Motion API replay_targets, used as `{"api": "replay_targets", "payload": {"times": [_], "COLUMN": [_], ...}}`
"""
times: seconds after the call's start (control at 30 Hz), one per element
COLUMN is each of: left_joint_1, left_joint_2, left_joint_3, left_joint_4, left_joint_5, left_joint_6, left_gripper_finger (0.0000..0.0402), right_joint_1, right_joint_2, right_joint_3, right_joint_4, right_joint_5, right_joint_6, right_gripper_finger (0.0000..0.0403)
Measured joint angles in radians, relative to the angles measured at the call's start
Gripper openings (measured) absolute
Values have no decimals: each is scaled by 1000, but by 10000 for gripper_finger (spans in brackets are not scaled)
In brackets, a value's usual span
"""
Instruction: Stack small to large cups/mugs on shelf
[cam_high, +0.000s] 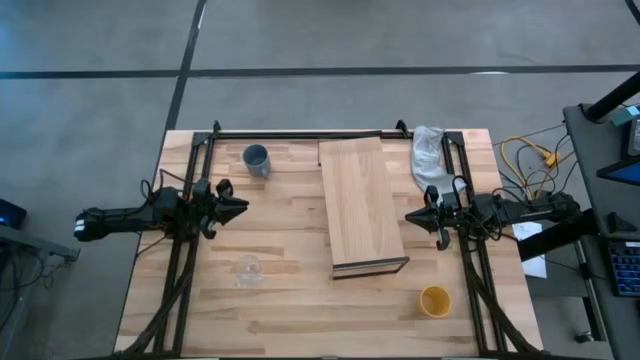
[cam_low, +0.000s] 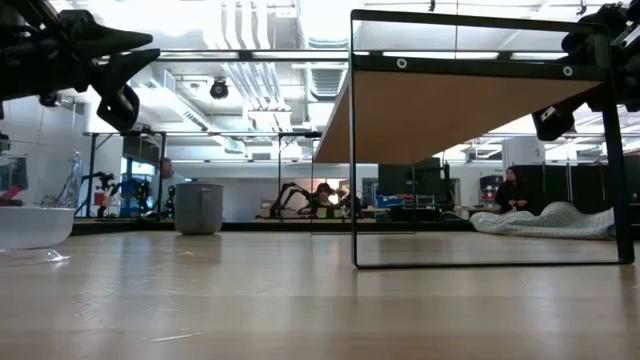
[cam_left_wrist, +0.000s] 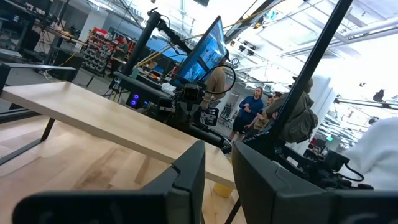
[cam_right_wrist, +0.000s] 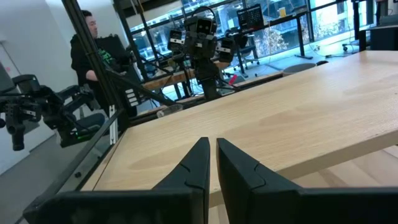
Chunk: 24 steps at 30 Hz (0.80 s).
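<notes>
My left end effector (cam_high: 238, 208) and right end effector (cam_high: 411, 216) hover nearly closed, empty, flanking the shelf (cam_high: 362, 205) mid-bench (cam_high: 290, 300). Blue-grey mug (cam_high: 256, 159) far-left, glass cup (cam_high: 247, 270) near-left, yellow-orange cup (cam_high: 435, 300) near-right. No legible labels

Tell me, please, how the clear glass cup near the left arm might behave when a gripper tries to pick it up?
The clear glass cup looks thin-walled and smooth, so it is probably light, fragile and slippery between the fingers. It stands upright on the tabletop with a rounded bowl over a narrower base in the low view, so a sideways push may well tip it. Being transparent, it is faint from above, so aiming could be harder.
</notes>
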<state>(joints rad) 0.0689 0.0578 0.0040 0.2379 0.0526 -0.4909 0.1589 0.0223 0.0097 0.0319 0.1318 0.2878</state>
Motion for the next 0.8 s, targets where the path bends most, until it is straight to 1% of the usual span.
{"api": "replay_targets", "payload": {"times": [0.23,0.33,0.5,0.67,0.8], "left_joint_1": [0,0,0,1,1], "left_joint_2": [0,0,0,0,0], "left_joint_3": [0,0,0,0,0], "left_joint_4": [0,0,0,6,35], "left_joint_5": [0,0,0,-1,-2], "left_joint_6": [0,0,9,72,81], "left_gripper_finger": [66,66,66,66,66], "right_joint_1": [0,0,0,0,0], "right_joint_2": [0,0,0,0,0], "right_joint_3": [0,0,0,0,0], "right_joint_4": [2,35,119,273,324], "right_joint_5": [0,0,0,0,9], "right_joint_6": [0,16,148,420,443], "right_gripper_finger": [22,22,22,22,22]}}
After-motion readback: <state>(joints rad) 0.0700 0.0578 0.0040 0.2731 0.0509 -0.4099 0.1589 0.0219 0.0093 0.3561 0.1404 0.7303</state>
